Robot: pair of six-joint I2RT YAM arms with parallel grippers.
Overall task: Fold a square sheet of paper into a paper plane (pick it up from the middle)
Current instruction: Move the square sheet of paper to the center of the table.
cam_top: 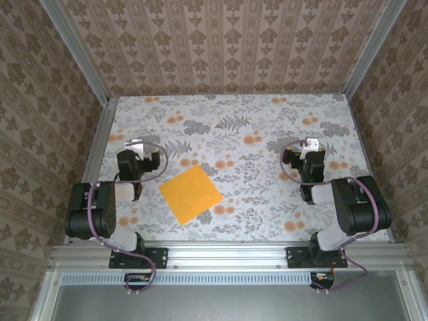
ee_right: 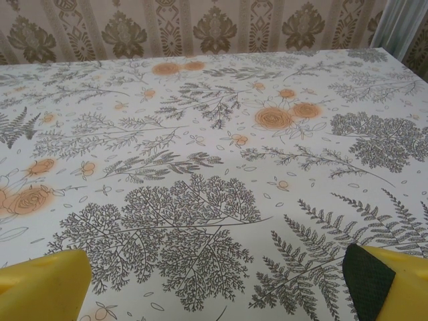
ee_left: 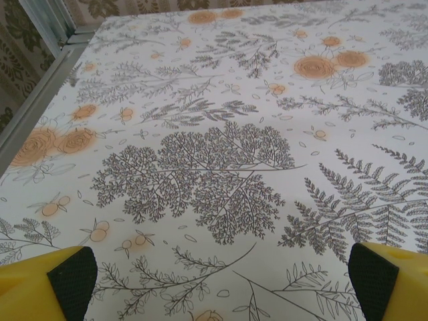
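Left gripper (cam_top: 136, 144) wide open, nothing between the jaws, hanging low over the worktop (cam_top: 267, 194) on the left side. In the left wrist view the left gripper (ee_left: 224, 284) shows as two yellow fingers at the bottom corners, each with a black pad (ee_left: 73, 281) facing in, and bare floral print between them: grey ferns, tree sprigs, orange blossoms.

Right gripper (cam_top: 309, 142) also spread wide, also empty, on the right side of the worktop, about level with the left one. In the right wrist view the right gripper (ee_right: 217, 287) has yellow fingers at both lower corners, a dark pad (ee_right: 368, 277) visible on the right-hand one, and printed cloth between them.

Square sheet of paper (cam_top: 190, 194) lies flat on the worktop, unfolded, bright orange-yellow, turned so its corners point like a diamond. It sits between the two arms, closer to the left arm, towards the near edge. It is well apart from both grippers, nearer the near edge than the left one and to the inside of it. No creases that I can make out from above.

Both arms are folded back, elbows near their bases at the metal rail (cam_top: 227, 254). A purple cable (cam_top: 152, 148) loops along the left arm. Patterned wallpaper (cam_top: 221, 47) closes in the cell on three sides.
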